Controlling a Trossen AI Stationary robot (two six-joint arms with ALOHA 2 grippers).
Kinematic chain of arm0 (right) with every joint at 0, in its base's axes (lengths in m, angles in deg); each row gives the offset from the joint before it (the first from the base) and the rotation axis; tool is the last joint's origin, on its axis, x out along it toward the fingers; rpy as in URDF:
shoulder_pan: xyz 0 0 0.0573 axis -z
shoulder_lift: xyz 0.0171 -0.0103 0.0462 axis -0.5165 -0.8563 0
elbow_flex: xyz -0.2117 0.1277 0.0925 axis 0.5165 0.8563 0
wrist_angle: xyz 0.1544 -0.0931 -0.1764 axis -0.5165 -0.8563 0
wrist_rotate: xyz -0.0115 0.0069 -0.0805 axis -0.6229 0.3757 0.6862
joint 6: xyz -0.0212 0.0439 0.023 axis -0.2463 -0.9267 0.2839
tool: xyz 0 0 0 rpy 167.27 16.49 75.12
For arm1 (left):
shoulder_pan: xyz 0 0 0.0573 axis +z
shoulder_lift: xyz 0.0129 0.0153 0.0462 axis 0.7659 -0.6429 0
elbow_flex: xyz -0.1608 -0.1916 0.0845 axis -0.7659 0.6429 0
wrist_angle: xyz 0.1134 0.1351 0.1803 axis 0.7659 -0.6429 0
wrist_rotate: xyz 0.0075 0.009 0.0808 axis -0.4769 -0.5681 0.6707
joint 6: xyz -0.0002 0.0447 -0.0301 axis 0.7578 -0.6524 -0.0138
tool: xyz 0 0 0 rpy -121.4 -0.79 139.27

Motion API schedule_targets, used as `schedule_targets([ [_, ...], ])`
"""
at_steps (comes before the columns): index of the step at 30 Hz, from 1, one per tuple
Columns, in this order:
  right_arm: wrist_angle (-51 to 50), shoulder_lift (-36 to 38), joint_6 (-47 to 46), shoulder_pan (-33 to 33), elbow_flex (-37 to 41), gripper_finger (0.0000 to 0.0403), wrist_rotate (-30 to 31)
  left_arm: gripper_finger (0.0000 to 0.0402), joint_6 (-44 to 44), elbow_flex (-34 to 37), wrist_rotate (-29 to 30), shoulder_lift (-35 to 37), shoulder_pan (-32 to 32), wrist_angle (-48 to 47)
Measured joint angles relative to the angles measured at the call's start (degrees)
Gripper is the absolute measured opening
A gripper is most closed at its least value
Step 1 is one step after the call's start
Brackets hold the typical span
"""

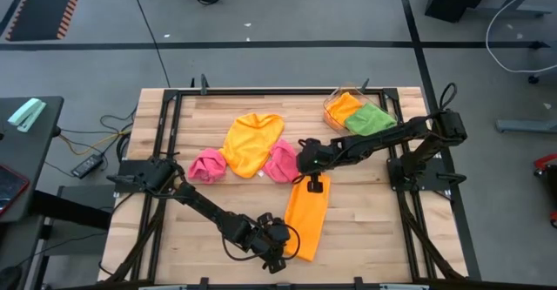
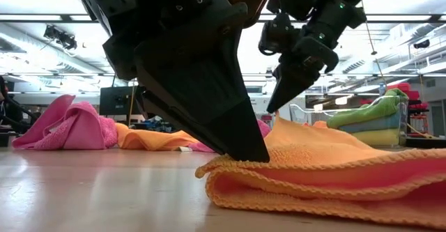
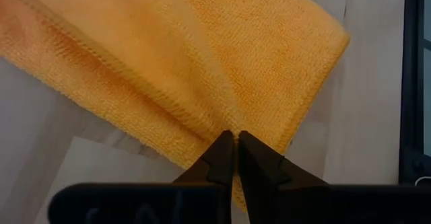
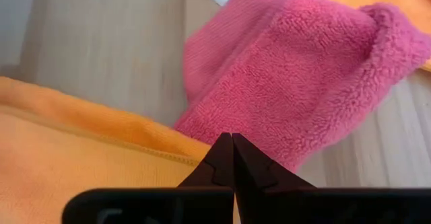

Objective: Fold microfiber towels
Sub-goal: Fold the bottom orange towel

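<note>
Folding is in hand on the long orange microfiber towel (image 1: 306, 219), which lies as a doubled strip on the wooden slatted table (image 1: 374, 229), running from the table's middle toward its front edge. Judging by where the 2 arms stand, each at 1 end of that strip, the next move is to bring 1 short end over the other. To do it well, each pinch should take both layers at the hem, and the ends should rise level so the strip does not skew or drag the crumpled pink microfiber towel (image 1: 280, 162) lying just beside its far end.

The left gripper (image 1: 276, 257) sits at the near end of the strip. In the left wrist view its fingers (image 3: 222, 158) stand almost together with only a thin slit between them, tips at the towel's hemmed edge; whether cloth is caught in that slit cannot be told.

The right gripper (image 1: 314, 182) is at the far end, its fingers (image 4: 223, 158) pressed fully together, tips down where the orange edge meets the pink towel. A hold on the cloth cannot be confirmed from these views.

Other towels wait: a spread yellow-orange microfiber towel (image 1: 251, 142), a second bunched pink microfiber towel (image 1: 207, 165), and folded orange and green towels (image 1: 359, 113) in the clear plastic tray (image 1: 331, 107) at the far right corner.
</note>
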Motion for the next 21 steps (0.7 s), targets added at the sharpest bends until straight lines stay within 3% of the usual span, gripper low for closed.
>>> schedule_targets([
  [14,2.49,0.0,1.9,0.25,2.78,0.0001,3.16,0.0021,0.07,0.0,0.01,0.0,-0.15,0.01],
  [21,4.14,-1.01,2.53,0.82,2.88,0.003,2.89,0.0034,0.67,0.02,-0.06,0.0,-0.17,0.04],
])
